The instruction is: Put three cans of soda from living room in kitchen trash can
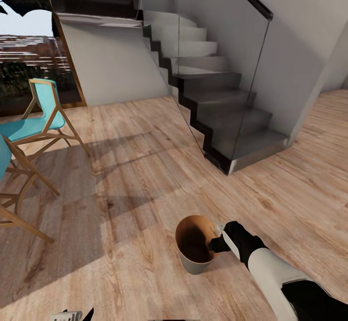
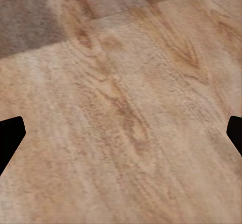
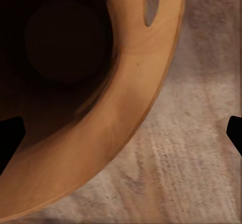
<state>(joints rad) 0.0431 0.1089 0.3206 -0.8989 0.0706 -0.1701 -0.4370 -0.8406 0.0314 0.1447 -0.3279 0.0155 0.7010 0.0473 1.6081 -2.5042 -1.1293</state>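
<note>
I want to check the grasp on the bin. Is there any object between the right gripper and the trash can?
Nothing visible stands between them. In the head view the right gripper is already at the rim of the tash can, on the wood floor. The staircase and the turquoise chairs are farther off. No soda cans are visible inside the bin.

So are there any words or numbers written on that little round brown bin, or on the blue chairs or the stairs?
No text can be read anywhere in these pictures.
The small round tapered bin, glossy copper-brown inside and pale grey outside: no label or writing.
The turquoise chairs with wooden frames: no writing.
The grey staircase with its glass side panel: no signs or numbers.
The light wood plank floor: only grain.
</note>
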